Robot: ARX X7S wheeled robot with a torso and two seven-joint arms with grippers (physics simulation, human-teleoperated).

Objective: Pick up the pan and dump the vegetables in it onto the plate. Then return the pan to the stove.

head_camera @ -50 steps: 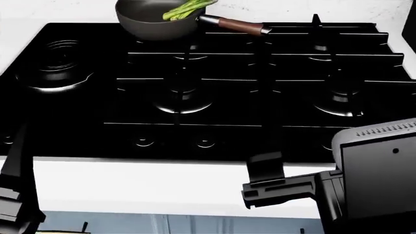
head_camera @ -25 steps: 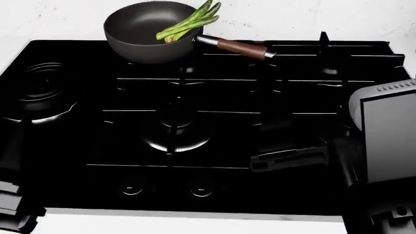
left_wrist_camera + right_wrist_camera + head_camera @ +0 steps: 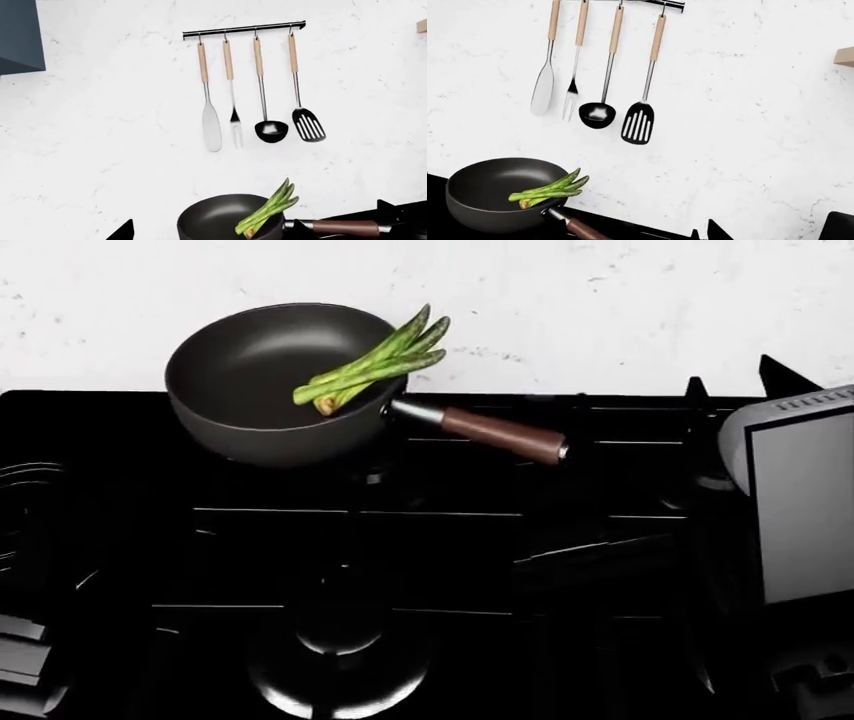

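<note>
Since a second ago view pushed in; pan now bigger, lower in frame, at 11 o'clock on stove. Asparagus leans on rim by handle, which points to 4 o'clock, reachable for right arm. Hands' state: cannot tell. Plate unseen.

Even, bright light on the white wall; the stove renders near-black with faint glossy highlights, all sharp.

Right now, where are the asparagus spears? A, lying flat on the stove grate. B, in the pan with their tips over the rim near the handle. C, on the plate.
B: the asparagus lies inside the pan, tips sticking out over the rim beside the handle.
</note>
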